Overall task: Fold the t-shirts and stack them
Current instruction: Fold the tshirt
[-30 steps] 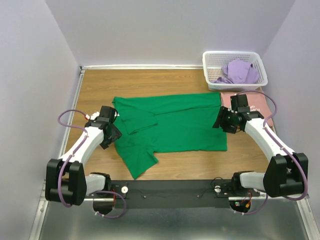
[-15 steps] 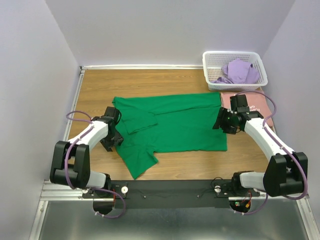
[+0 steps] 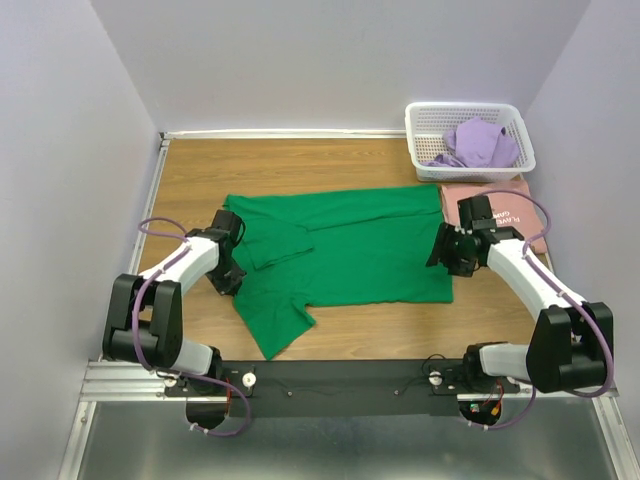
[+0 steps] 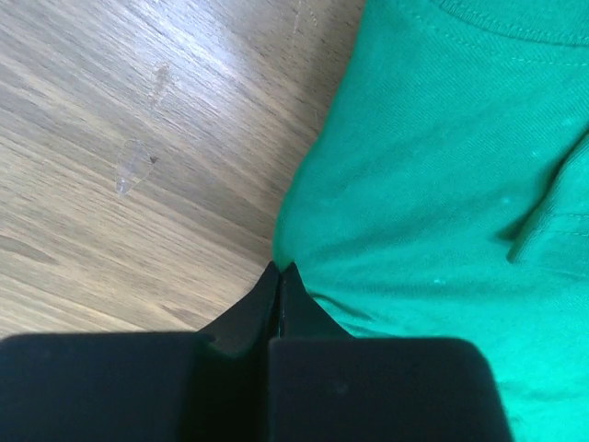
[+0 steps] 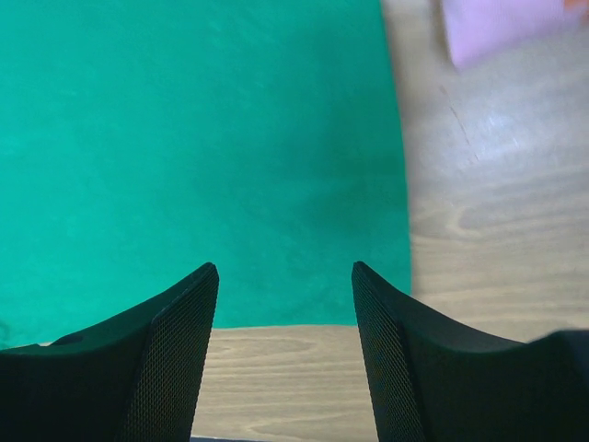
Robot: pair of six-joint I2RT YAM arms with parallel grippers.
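While closed, left tool [image 4: 280, 270] nearer shirt [image 4: 442, 184]

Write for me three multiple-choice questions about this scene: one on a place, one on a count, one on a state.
1. Where is the purple shirt? A in the basket; B on the floor; C in an end effector.
2. How many shirts are visible? A one; B three; C five.
3. How is the right end effector? A open; B shut on the basket; C out of view.
Answers: 1 A, white lattice walls surround it. 2 B, a green shirt, a pink shirt and the purple one. 3 A, its fingers stand apart over the green shirt.
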